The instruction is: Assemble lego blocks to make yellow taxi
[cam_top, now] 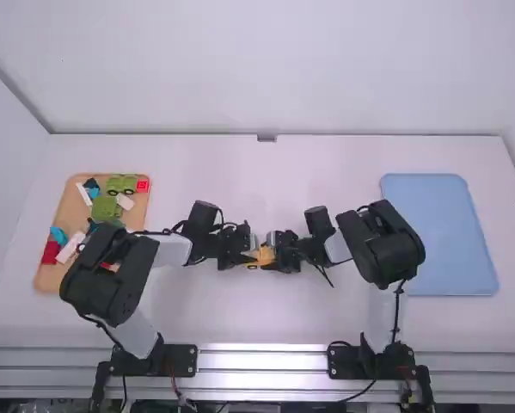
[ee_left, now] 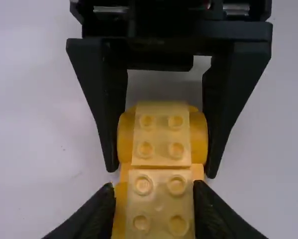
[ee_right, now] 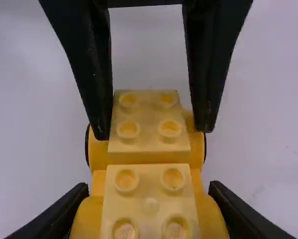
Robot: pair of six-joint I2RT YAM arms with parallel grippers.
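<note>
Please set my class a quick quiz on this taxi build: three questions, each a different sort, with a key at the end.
1. Multiple choice. Where do the loose blocks lie?
A) on the blue mat
B) in the tan tray
C) beside the right arm's base
2. True or false: the left gripper and the right gripper are both at the same yellow build.
3. Fill in the number: in the left wrist view, the top brick between the right gripper's fingers shows ____ studs.
Key: 1 B; 2 true; 3 four.

Yellow studded block taxi (ee_right: 149,172), upright, near the middle of the table (cam_top: 270,318).
</note>
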